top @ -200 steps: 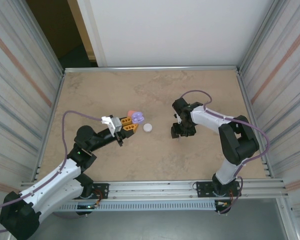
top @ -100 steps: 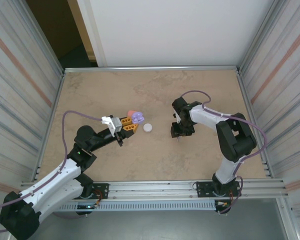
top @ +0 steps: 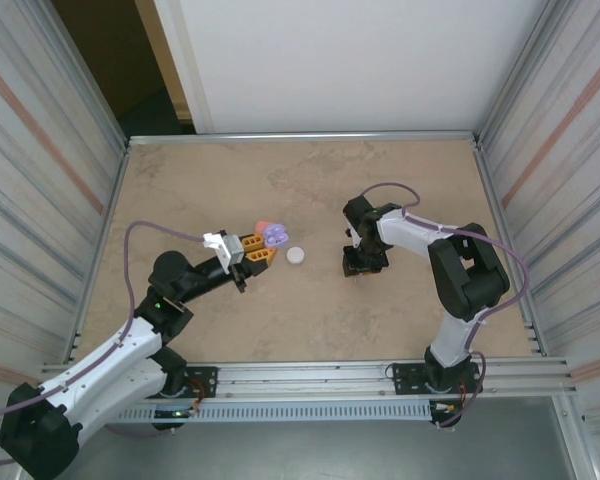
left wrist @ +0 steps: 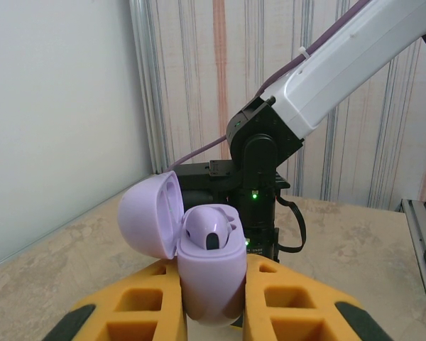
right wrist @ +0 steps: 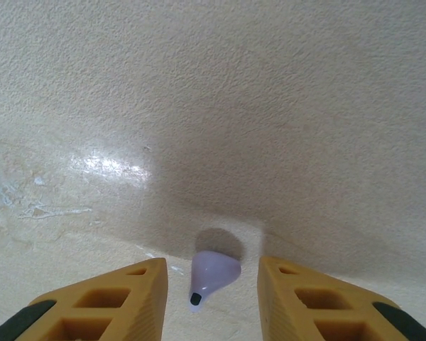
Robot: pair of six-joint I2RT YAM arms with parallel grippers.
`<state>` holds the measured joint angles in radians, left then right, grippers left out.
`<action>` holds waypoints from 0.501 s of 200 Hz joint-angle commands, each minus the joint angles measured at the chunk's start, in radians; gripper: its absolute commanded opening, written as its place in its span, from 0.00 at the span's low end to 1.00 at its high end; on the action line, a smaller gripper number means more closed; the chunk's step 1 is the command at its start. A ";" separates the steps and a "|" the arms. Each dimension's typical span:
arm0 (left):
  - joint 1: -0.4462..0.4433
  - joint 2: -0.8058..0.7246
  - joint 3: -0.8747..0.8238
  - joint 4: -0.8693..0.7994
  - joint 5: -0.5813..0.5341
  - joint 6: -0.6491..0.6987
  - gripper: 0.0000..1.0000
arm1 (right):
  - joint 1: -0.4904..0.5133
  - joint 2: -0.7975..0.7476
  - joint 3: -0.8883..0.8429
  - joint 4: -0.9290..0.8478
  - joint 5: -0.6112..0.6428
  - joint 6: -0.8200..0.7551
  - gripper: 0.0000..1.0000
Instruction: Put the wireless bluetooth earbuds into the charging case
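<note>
Picking Up the purple earbud (right wrist: pixel 214 272)

The right gripper (right wrist: pixel 211 288) straddles it on the table (right wrist: pixel 284 106), jaws apart, not gripping yet. The left gripper (top: pixel 261 248) clamps the open purple charging case (left wrist: pixel 211 280), one seated bud (left wrist: pixel 211 233) inside. Next should come a gentle pinch, lift, then stem-first alignment over the case.

The charging case (left wrist: pixel 209 277) is lilac; beside it sit a coral case (top: pixel 263 225) and a white case (top: pixel 296 255). The loose earbud (right wrist: pixel 214 271) is lilac, the table (top: pixel 310 180) mottled beige.
</note>
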<state>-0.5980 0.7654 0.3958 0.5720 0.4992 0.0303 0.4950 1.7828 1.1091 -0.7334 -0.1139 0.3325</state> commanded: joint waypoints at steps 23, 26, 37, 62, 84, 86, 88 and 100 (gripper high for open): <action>-0.006 -0.004 0.012 0.005 -0.008 0.023 0.00 | -0.009 0.029 0.034 0.000 -0.024 0.014 0.35; -0.006 -0.005 0.012 0.005 -0.008 0.023 0.00 | -0.009 0.030 0.034 0.001 -0.024 0.014 0.35; -0.005 -0.005 0.011 0.005 -0.007 0.022 0.00 | -0.008 0.032 0.035 0.002 -0.026 0.014 0.35; -0.006 -0.008 0.011 0.004 -0.008 0.022 0.00 | -0.009 0.039 0.037 0.002 -0.029 0.014 0.34; -0.006 -0.014 0.010 -0.001 -0.011 0.022 0.00 | -0.009 0.043 0.035 0.002 -0.030 0.014 0.33; -0.006 -0.014 0.009 -0.001 -0.011 0.022 0.00 | -0.009 0.043 0.035 0.002 -0.030 0.014 0.33; -0.005 -0.014 0.010 -0.001 -0.010 0.022 0.00 | -0.009 0.043 0.035 0.001 -0.030 0.014 0.33; -0.006 -0.016 0.008 -0.003 -0.013 0.022 0.00 | -0.009 0.046 0.035 0.000 -0.030 0.014 0.32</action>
<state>-0.5980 0.7654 0.3958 0.5716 0.4992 0.0307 0.4904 1.8118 1.1225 -0.7269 -0.1326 0.3328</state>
